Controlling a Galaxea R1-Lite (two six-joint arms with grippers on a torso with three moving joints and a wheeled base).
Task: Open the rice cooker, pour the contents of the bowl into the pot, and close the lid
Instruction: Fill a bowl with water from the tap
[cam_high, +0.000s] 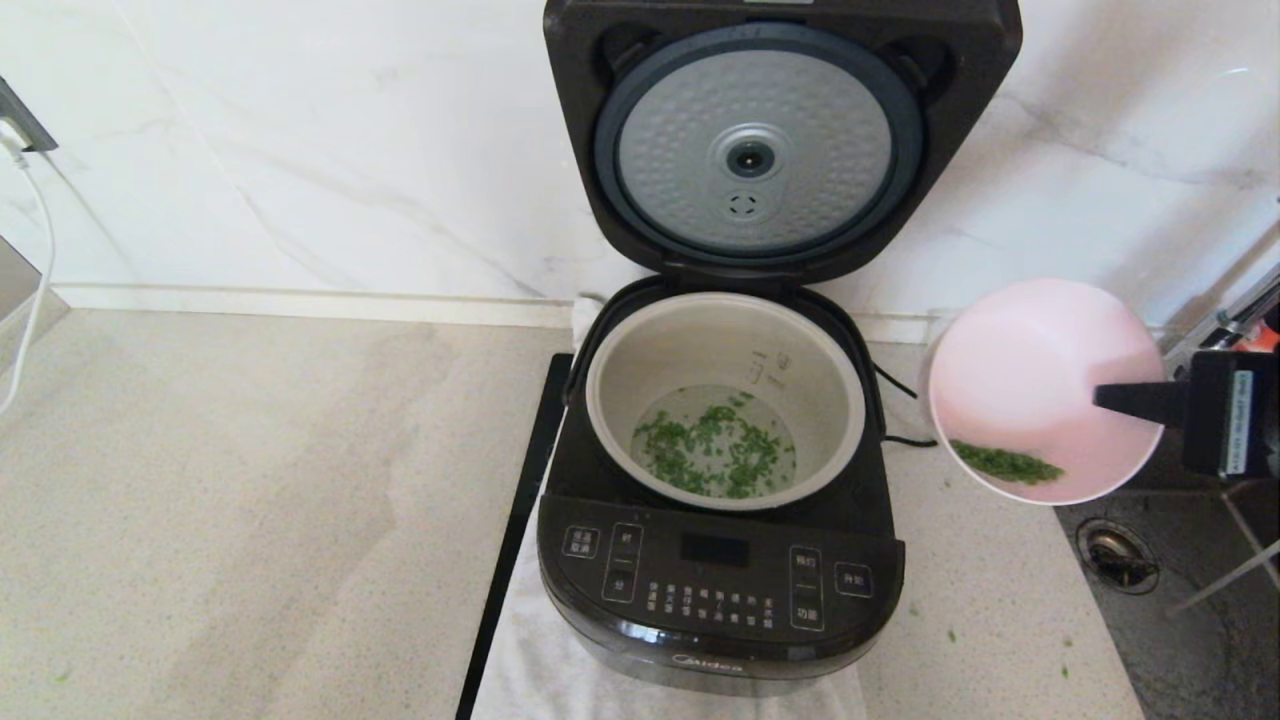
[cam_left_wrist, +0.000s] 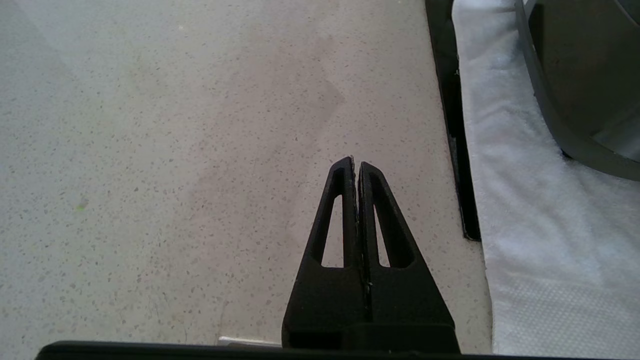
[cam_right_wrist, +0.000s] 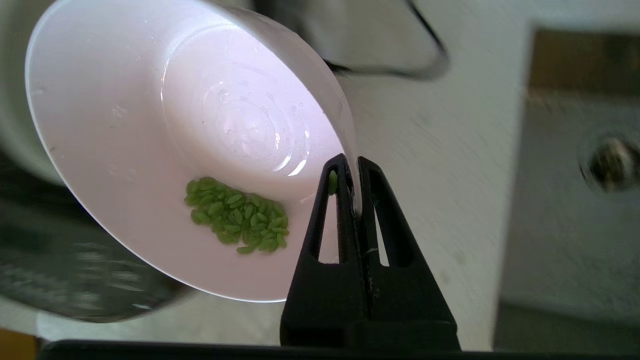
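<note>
The black rice cooker (cam_high: 718, 590) stands in the middle with its lid (cam_high: 755, 150) swung up, silver underside facing me. Green bits (cam_high: 715, 452) lie scattered on the floor of its beige pot (cam_high: 830, 400). To the right of the cooker, my right gripper (cam_high: 1100, 397) is shut on the rim of the pink bowl (cam_high: 1030, 370), which is held in the air and tilted. A small clump of green bits (cam_high: 1005, 463) (cam_right_wrist: 235, 215) clings near the bowl's (cam_right_wrist: 125, 125) lower edge. My right gripper (cam_right_wrist: 354, 165) pinches the rim. My left gripper (cam_left_wrist: 355, 165) hangs shut over the bare counter left of the cooker.
A white cloth (cam_high: 540, 660) and a black strip (cam_high: 515, 530) lie under the cooker's left side. A sink with a drain (cam_high: 1115, 555) sits at the right, below the bowl. A few green bits (cam_high: 950, 634) lie on the counter. A white cable (cam_high: 35, 290) hangs at far left.
</note>
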